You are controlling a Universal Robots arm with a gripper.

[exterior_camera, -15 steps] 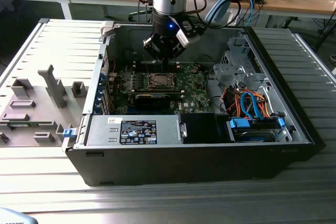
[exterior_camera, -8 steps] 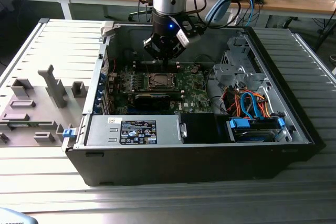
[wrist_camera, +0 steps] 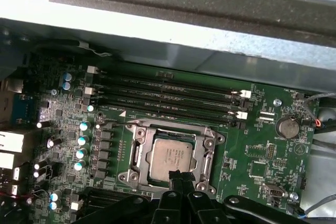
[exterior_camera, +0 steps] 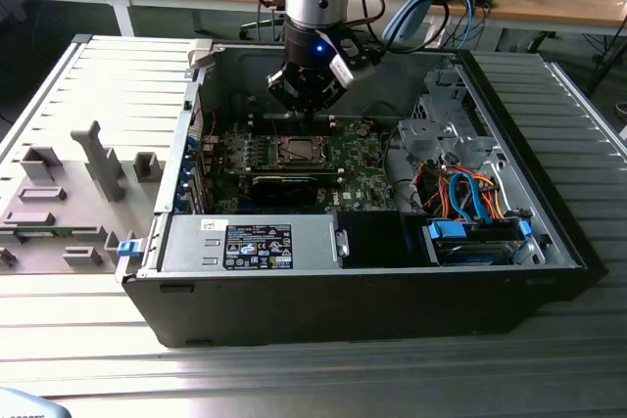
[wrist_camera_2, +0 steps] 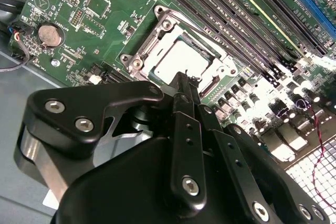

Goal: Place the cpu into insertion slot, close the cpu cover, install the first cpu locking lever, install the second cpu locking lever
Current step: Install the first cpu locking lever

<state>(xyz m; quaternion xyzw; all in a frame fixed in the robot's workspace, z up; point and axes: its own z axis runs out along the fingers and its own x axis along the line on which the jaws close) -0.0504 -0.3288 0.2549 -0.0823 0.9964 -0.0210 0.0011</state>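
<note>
Fingers are pressing together, holding nothing, tip hovering at the edge of the insertion slot. Your cpu is already sitting in it, with the cpu cover looking closed around it. Risk, as I judge it: the tip drifting inward and scraping the chip. Arm is hanging vertical over the motherboard, gripper pointing down.

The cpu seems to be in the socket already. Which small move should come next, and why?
Probably lift the gripper slightly off the cpu. The cpu lies flat in the insertion slot, and the fingers, together, stand at its edge.
</note>
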